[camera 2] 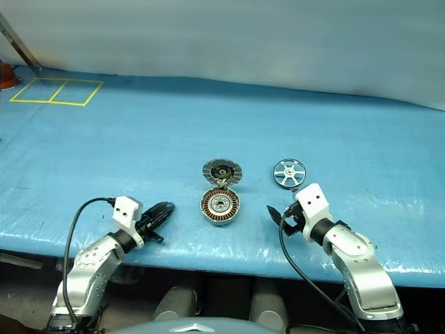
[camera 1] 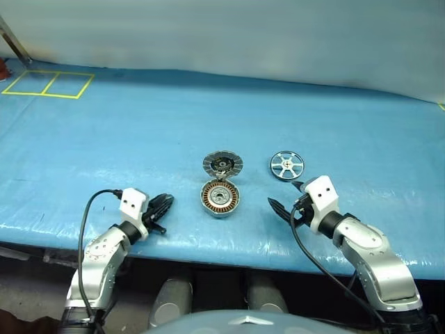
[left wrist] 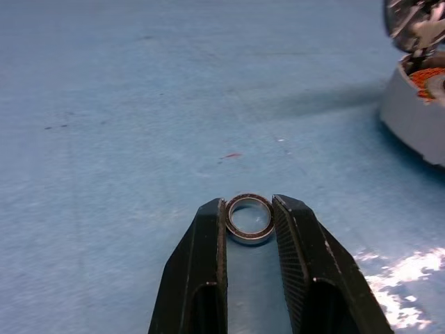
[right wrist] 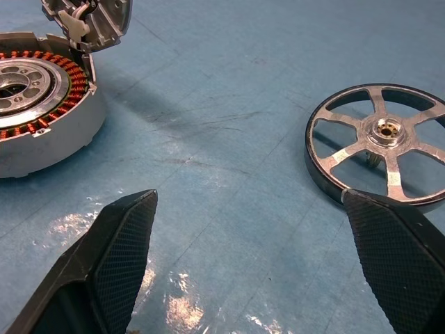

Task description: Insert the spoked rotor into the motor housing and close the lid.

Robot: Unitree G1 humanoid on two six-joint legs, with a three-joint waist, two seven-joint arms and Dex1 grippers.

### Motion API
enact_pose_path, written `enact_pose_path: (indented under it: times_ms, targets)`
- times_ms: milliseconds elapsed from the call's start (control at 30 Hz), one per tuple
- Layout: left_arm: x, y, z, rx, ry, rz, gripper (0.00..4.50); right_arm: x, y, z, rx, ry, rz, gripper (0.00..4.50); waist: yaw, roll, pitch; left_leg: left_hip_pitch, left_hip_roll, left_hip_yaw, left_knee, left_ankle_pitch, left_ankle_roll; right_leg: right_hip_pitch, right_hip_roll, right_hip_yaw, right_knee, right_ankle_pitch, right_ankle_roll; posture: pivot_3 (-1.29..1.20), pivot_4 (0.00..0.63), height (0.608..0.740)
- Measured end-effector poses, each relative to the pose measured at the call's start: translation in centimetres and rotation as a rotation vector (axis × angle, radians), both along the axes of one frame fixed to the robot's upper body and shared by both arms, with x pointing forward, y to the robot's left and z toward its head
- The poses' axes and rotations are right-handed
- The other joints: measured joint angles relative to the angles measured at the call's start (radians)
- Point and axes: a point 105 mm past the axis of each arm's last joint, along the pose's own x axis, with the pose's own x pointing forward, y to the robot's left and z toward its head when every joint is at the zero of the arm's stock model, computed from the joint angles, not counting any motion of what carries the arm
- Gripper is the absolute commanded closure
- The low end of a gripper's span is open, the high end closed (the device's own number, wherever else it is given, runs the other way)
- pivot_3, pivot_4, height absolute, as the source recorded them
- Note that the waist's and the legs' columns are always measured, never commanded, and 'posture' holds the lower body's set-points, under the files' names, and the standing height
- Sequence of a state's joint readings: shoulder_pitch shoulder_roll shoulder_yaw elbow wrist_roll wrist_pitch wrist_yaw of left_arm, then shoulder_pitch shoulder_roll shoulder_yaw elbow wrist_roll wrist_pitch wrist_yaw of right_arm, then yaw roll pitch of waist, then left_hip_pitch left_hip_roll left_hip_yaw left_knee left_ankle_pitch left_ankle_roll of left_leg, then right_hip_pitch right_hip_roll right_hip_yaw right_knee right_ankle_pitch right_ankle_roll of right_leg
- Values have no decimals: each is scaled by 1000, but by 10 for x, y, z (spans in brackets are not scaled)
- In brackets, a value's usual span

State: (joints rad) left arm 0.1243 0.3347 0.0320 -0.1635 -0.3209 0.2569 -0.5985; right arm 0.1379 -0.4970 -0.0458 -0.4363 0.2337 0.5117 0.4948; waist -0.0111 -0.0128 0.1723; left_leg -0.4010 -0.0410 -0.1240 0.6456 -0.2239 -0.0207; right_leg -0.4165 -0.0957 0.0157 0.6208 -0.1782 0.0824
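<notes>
The spoked rotor (camera 1: 287, 165) lies flat on the blue table, right of the motor housing (camera 1: 220, 197). The housing shows its copper windings, and its lid (camera 1: 222, 164) stands hinged open on the far side. My left gripper (left wrist: 249, 205) hovers low over the table to the left of the housing, shut on a small metal ring (left wrist: 249, 218) pinched between its fingertips. My right gripper (right wrist: 252, 202) stands open near the front edge, just short of the rotor (right wrist: 379, 142), with the housing (right wrist: 35, 118) off to one side and nothing between its fingers.
The blue table cover (camera 1: 139, 139) runs wide to the back and both sides. Yellow tape rectangles (camera 1: 49, 83) mark the far left corner, beside a red object (camera 2: 5, 73). The table's front edge (camera 1: 229, 247) lies just below both grippers.
</notes>
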Motion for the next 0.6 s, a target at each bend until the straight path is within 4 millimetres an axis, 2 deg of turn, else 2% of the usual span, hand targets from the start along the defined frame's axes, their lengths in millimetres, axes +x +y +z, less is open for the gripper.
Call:
enact_pose_path:
  times_ms: [267, 500, 600]
  targets:
    - [18, -14, 49, -42, -129, -161, 3828, -3, -1, -3, 16, 15, -5, 0, -1, 1, 0, 0, 0, 0, -2, 2, 5, 0, 0, -1, -1, 0, 0, 0, 150, 740]
    - [14, -32, 60, -93, -85, -359, 3828, -16, 6, -8, 71, 54, 48, 0, -1, 1, 0, 0, 0, 0, -3, 2, 5, 1, 1, -1, -4, 0, 0, 0, 150, 740]
    - [14, -42, 63, -84, -76, -443, 3828, -23, 18, -9, 102, 71, 113, 0, -1, 1, 1, 0, 1, 0, -4, 2, 5, 1, 1, -1, -6, 0, 0, 0, 150, 740]
